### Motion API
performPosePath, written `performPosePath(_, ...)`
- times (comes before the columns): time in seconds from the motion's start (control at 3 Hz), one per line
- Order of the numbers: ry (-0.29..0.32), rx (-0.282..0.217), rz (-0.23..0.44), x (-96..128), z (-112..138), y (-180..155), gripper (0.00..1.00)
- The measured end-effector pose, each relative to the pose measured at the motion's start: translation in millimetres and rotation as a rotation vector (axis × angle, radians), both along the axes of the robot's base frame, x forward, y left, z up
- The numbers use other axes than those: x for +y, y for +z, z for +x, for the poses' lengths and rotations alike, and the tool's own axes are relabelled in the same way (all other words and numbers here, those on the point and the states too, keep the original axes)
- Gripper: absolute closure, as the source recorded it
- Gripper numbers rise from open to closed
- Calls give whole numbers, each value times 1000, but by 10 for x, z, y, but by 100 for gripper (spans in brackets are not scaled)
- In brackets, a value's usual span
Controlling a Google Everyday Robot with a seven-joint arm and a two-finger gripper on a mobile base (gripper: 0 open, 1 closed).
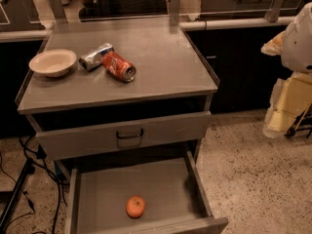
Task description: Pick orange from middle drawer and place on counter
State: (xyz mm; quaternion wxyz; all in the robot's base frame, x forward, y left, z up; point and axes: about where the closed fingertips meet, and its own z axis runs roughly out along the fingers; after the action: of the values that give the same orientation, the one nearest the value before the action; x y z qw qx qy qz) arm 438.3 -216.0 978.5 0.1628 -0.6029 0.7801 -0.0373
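The orange (135, 206) lies on the bare floor of the pulled-out middle drawer (105, 199), near its front edge, a little right of center. The counter (161, 65) is the flat grey cabinet top above the drawers. My white arm (298, 38) comes in at the right edge of the view. The gripper (285, 108) hangs below it, pale and yellowish, beside the cabinet and over the floor. It is well to the right of the drawer and the orange, and touches neither. Nothing shows in its hold.
On the counter's left part sit a white bowl (52, 62), a crushed silver can (96, 56) and a red soda can (118, 66) on its side. The top drawer front (129, 135) with a black loop handle is closed. Cables (24, 179) lie on the floor at left.
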Motion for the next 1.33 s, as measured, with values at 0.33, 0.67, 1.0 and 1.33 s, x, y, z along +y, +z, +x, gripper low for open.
performPosePath(0.33, 3, -6, 0, 15, -2, 11, 0)
performPosePath(0.67, 45, -39, -6, 201, -18, 11, 0)
performPosePath(1.0, 121, -55, -29, 498, -32, -58, 0)
performPosePath(1.33, 193, -60, -31, 745, -51, -100, 0)
